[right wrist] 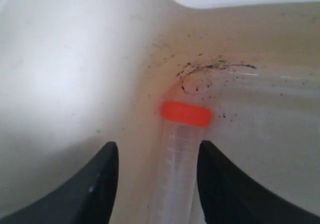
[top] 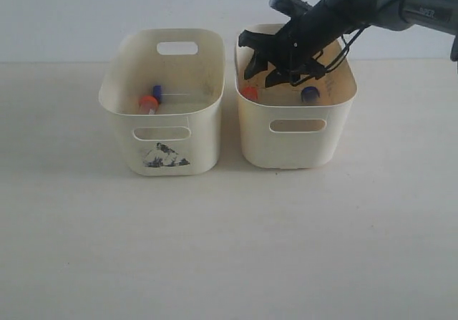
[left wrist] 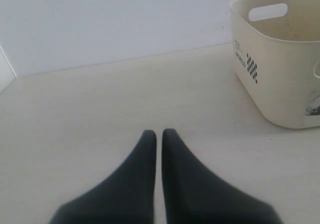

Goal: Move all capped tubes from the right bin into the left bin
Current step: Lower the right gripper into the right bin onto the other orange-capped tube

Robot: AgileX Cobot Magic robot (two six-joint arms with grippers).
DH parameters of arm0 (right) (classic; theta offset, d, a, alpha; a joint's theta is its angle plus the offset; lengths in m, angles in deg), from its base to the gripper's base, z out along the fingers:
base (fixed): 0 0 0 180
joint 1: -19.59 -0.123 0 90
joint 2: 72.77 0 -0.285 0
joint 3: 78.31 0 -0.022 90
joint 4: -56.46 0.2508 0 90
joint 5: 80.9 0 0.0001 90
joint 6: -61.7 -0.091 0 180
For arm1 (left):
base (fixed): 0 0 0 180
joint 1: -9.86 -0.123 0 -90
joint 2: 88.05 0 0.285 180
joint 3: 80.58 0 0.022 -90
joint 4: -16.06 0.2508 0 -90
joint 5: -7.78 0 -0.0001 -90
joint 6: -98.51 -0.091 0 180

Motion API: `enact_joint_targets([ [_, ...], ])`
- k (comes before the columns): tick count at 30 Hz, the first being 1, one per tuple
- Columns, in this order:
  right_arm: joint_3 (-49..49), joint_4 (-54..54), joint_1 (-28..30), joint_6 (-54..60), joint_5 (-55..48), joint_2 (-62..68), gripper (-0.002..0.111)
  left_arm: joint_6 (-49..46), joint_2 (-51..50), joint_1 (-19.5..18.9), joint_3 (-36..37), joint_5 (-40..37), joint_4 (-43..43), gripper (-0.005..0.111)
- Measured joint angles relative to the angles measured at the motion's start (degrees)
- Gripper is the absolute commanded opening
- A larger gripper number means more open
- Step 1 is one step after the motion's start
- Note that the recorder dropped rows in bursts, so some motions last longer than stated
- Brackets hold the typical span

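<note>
In the exterior view the right bin (top: 295, 147) holds an orange-capped tube (top: 250, 91) and a blue-capped tube (top: 309, 94). My right gripper (top: 262, 68) reaches down into this bin over the orange-capped one. The right wrist view shows the right gripper (right wrist: 157, 151) open, its fingers either side of the clear tube with the orange cap (right wrist: 185, 113) without touching it. The left bin (top: 163, 152) with the dark smudge contains an orange-capped tube (top: 148, 104) and a blue-capped tube (top: 157, 93). My left gripper (left wrist: 159, 134) is shut and empty above the table, away from the left bin (left wrist: 280, 78).
The two bins stand side by side with a narrow gap. The right bin's inner wall (right wrist: 75, 73) and dirty corner (right wrist: 210, 71) lie close round the right fingers. A pale wall (top: 71, 12) runs behind the table (top: 215, 248).
</note>
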Motion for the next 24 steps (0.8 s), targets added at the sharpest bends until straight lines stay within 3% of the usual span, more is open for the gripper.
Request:
enact_joint_targets([
  [5,0.0,0.39,0.0,-0.79,0.14,3.3,0.048,0.0,0.0,0.0,0.0,0.0,0.0,0.004],
  [9,0.0,1.94,0.0,0.3,0.45,4.07,0.067,0.0,0.0,0.0,0.0,0.0,0.0,0.004],
  [18,-0.23,0.34,-0.64,1.34,1.15,5.15,0.067,0.0,0.0,0.0,0.0,0.0,0.0,0.004],
  [24,-0.6,-7.52,-2.38,-1.43,2.15,5.19,0.049,0.0,0.0,0.0,0.0,0.0,0.0,0.004],
])
